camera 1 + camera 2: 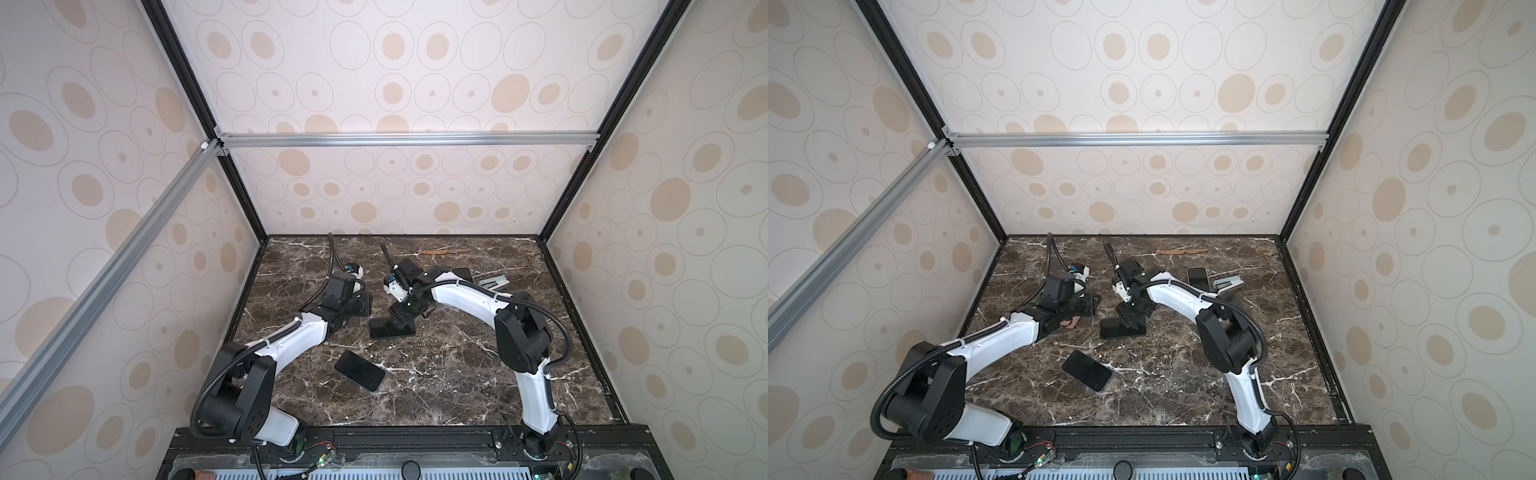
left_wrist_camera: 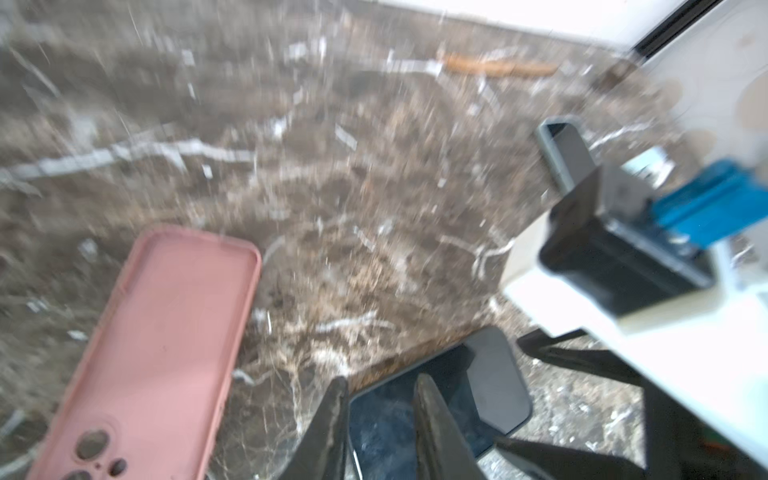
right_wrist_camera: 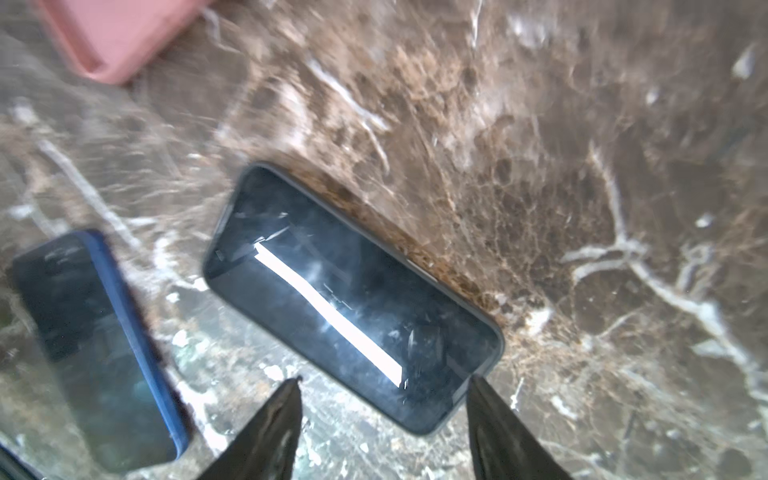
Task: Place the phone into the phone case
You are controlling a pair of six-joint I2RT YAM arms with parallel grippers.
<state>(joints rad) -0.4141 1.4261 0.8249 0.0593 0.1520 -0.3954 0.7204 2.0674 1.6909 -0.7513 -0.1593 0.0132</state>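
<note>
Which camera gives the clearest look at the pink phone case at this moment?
The left wrist view: the pink phone case lies nearly whole, hollow side up, camera cutouts visible, though blurred. The right wrist view catches only one corner. In a top view just a pink sliver peeks from under the left arm.

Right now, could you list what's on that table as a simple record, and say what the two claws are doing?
table: brown marble
left claw: slightly open, empty
right claw: wide open, empty, above the middle phone
middle phone: flat on the table, screen up
pink case: empty, flat, by the left claw
near phone: blue-edged, flat, toward the front
far phone: back right
phone in pink case: not yet
</note>
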